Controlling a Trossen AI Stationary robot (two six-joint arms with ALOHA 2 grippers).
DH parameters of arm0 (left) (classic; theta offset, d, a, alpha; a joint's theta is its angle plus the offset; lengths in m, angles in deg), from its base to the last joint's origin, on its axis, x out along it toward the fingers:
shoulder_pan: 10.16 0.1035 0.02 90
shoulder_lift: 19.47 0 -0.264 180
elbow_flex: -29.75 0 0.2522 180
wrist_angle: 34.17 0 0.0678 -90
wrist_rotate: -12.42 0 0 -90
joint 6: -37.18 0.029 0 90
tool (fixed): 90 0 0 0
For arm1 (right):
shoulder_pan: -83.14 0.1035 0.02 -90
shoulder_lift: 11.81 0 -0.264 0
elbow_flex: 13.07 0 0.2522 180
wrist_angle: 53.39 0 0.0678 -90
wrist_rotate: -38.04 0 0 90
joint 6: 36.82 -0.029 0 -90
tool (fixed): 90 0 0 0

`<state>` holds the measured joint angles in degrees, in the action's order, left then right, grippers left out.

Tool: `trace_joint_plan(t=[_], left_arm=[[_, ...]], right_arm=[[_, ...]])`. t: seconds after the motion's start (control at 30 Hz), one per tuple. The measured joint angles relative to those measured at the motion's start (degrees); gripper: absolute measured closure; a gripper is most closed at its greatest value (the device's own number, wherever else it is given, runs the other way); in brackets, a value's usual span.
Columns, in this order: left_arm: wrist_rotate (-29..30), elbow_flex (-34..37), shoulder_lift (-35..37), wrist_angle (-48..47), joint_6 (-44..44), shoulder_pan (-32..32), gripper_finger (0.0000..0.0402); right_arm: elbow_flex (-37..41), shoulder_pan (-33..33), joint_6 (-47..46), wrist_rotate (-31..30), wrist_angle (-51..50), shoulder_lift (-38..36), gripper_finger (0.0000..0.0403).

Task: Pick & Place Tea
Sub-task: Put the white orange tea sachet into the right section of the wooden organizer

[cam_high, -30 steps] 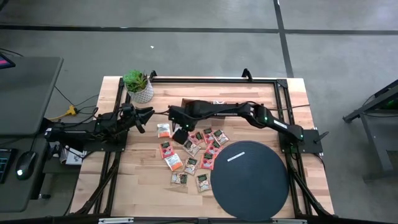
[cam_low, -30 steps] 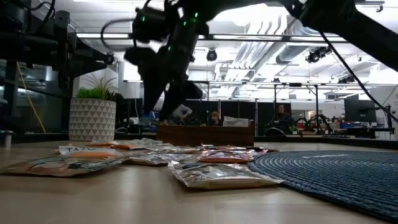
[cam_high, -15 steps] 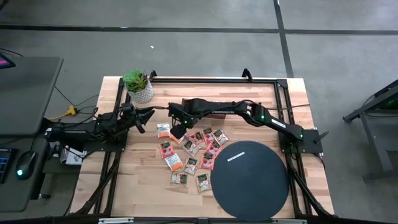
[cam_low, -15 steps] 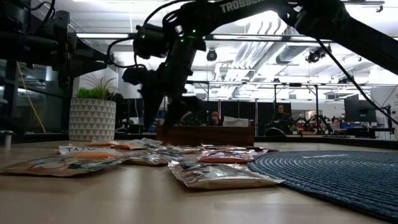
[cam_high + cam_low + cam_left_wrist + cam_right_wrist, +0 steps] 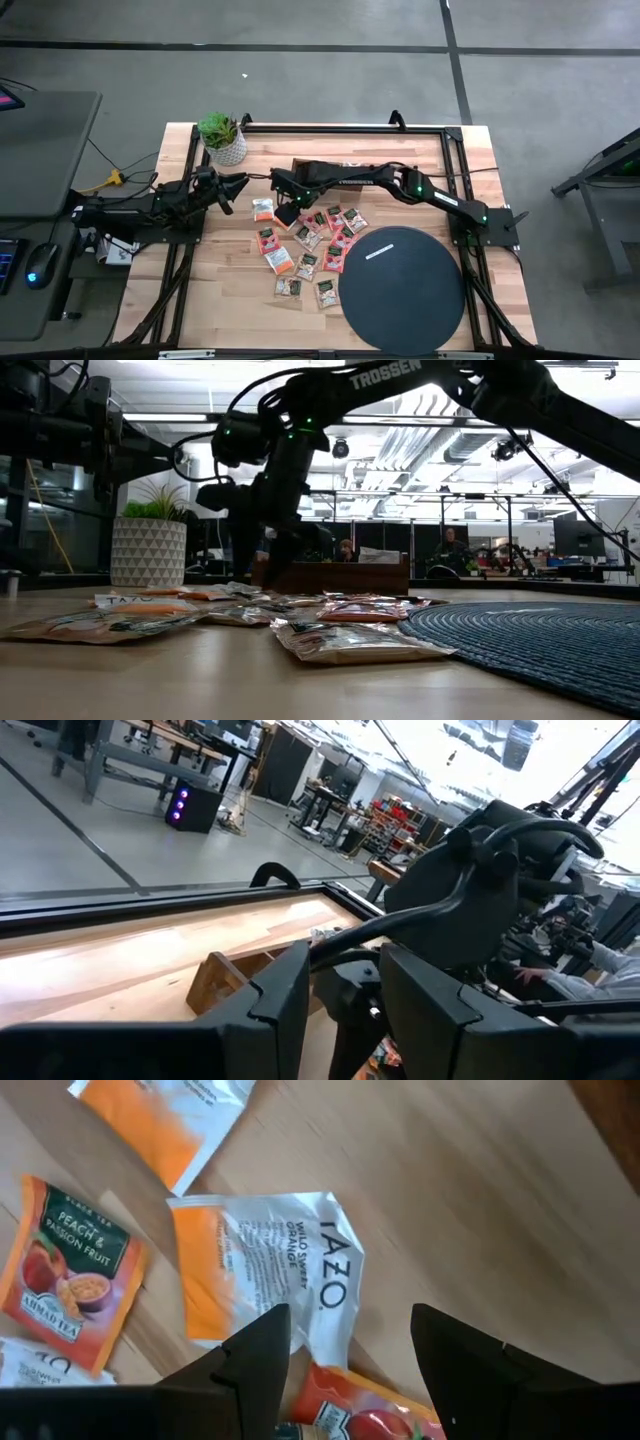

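Several small tea sachets, orange, red, green and silvery, lie flat and scattered on the wooden table, left of the black disc. My right gripper hangs open just above the far left of the cluster. In the right wrist view its fingers stand over a white-and-orange sachet that lies flat on the wood, with a red sachet close by. My left gripper waits open at the table's left, above the table top, facing the right arm.
The brown wooden tray sits at the far side, mostly under the right arm. The black disc fills the near right. A potted plant stands at the far left corner. Bare wood shows along the near left.
My right gripper has come down toward the sachets at the far left of the cluster, and in the low view its fingers now point more steeply at the table. The sachets on the table lie as before.
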<state>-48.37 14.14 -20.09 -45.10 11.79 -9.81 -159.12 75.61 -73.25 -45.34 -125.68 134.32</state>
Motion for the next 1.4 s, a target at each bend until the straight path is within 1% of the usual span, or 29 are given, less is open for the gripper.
trace_joint_plan(t=[0.17,0.27,0.37,0.47,0.6,0.73,0.8,0.97,1.13,1.23,1.4], left_arm=[[0.1,0.0,0.0,0.0,0.0,0.0,0.0278],[0.1,0.0,0.0,0.0,0.0,0.0,0.0278],[0.1,0.0,0.0,0.0,0.0,0.0,0.0278],[0.0,0.0,0.0,0.0,0.0,0.0,0.0278],[0.0,0.0,0.0,0.0,0.0,0.0,0.0278],[0.0,0.0,0.0,0.0,0.0,0.0,0.0278],[0.0,0.0,0.0,0.0,0.0,0.0,0.0278],[0.0,0.0,0.0,0.0,0.0,0.0,0.0278],[-0.2,0.0,0.0,0.0,0.0,0.0,0.0278],[-0.4,0.0,0.0,0.0,0.0,0.0,0.0278],[-0.4,0.0,0.0,0.0,0.0,0.0,0.0278]], right_arm=[[0.0,0.0,-0.9,1.3,0.5,0.8,0.0199],[0.0,0.1,-1.1,0.9,0.7,0.8,0.0199],[0.0,0.1,-1.3,0.6,0.8,0.8,0.0211],[0.0,0.1,-1.2,0.8,0.8,0.8,0.0243],[0.0,0.1,-1.1,0.8,0.8,0.8,0.0305],[0.0,0.1,-0.1,0.8,0.8,0.8,0.0377],[0.0,0.1,1.1,0.8,0.8,0.8,0.0395],[0.0,0.1,2.3,0.8,0.8,0.8,0.04],[0.0,0.1,3.7,-0.8,0.1,0.2,0.0401],[0.0,0.1,4.7,-2.8,-0.7,-1.2,0.0402],[-0.1,0.3,7.2,-9.8,-5.9,-4.7,0.0402]])
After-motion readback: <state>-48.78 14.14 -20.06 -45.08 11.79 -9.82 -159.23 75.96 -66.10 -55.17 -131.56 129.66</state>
